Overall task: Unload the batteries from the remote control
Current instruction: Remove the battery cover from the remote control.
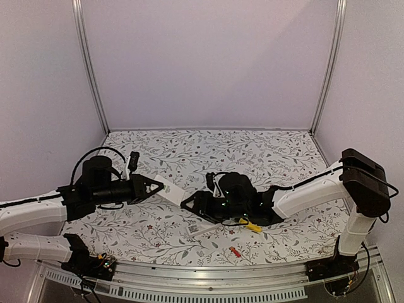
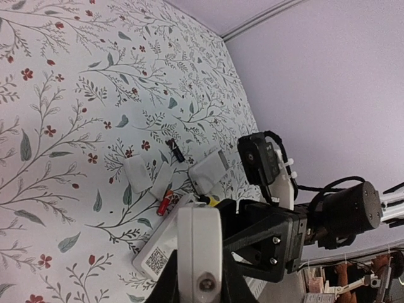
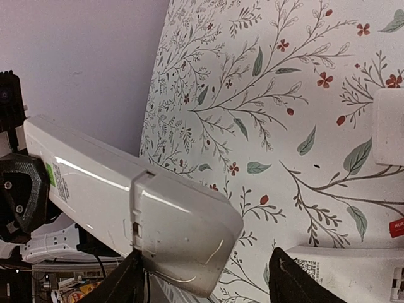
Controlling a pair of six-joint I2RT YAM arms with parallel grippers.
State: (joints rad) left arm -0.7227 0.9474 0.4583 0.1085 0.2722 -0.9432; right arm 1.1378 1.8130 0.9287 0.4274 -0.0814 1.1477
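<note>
- The left claw [image 1: 154,187] is clamped on one end of a long white plastic remote control [image 1: 169,189], holding it off the table [image 1: 189,151].
- The right claw [image 1: 187,203] faces it at the remote control's other end. Its jaws straddle that end. In the right wrist view a gap shows beside one finger, so they seem to be parted rather than pinching.
- The left arm reaches in low from the left, with its forearm nearly level and pointing right.
- The right arm rises from its base to a high elbow at the right edge, and its forearm slopes down leftward to mid-table.
- A second white remote with a printed code label [image 1: 199,228] lies flat just below the claws.
- A short red-orange cylinder cell [image 2: 165,203] lies on the table close to it, and a black cylinder cell [image 2: 175,151] lies a little farther off.
- Two small white plastic cover pieces [image 2: 137,173] lie near those cells.
- A yellow-handled screwdriver [image 1: 252,226] lies under the right forearm.
</note>
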